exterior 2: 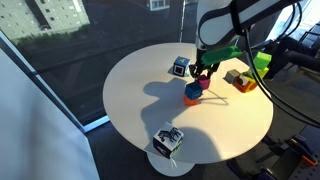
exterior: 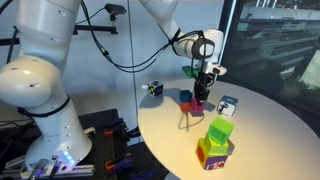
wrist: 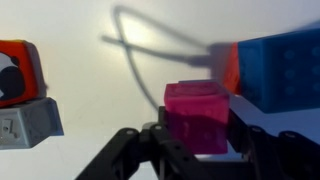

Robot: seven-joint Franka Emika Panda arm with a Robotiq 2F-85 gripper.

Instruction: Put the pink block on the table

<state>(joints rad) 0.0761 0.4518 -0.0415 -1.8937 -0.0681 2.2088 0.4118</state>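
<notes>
No writing is being read anywhere: the patterned cube is too small in the exterior views, and the grey cube at 8 o'clock in the wrist view is showing only a blurred mark. The pink block is being released by the gripper, its jaws opening. Whether the block is touching the table cannot be told. The wrist view is showing the blue block just beside it at 2 o'clock. Only an exterior view is showing a lime cube stacked at the round table's 2 o'clock. The off-white top is being crossed by sharp shadows; a glass wall is seen behind.
</notes>
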